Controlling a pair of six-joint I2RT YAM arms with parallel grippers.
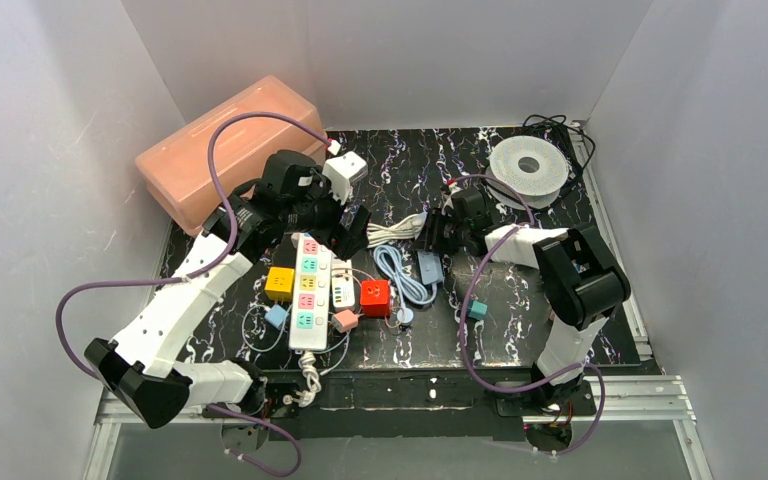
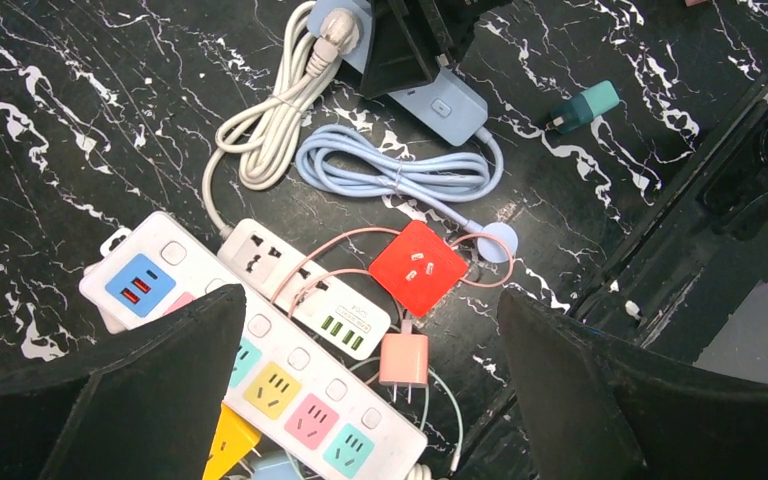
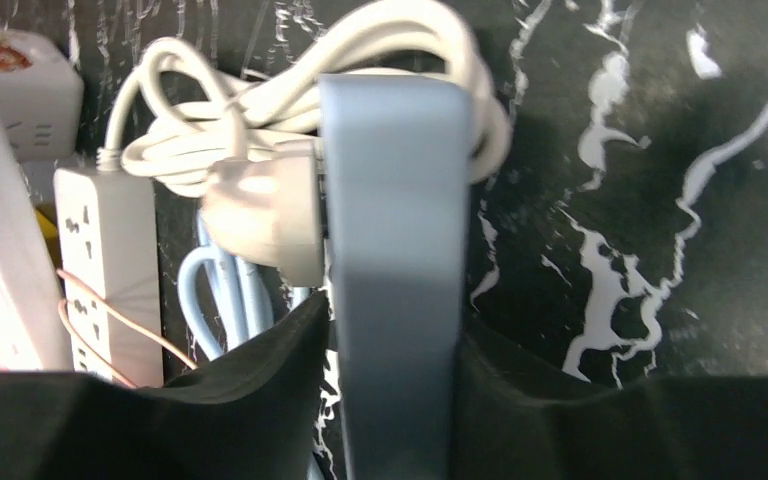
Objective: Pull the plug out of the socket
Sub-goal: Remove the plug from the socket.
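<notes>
Plug (image 3: 270, 215), white, sits pushed into the side of the blue socket strip (image 3: 395, 250) at mid-table. The right gripper (image 3: 395, 345) clamps that strip (bracing it, I judge). The left gripper (image 2: 368, 310) hangs wide open above the coloured strips (image 2: 300, 390) and must next take the plug. Only the right wrist view shows the clamp close up.

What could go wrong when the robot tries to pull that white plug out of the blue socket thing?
1. The right gripper pinches the blue power strip, so a hard tug on the white plug might twist the strip loose.
2. The white cord lies bunched just left of the strip and could drag along.
3. The left gripper hangs open above the red charger and might bump it on its way over.
</notes>
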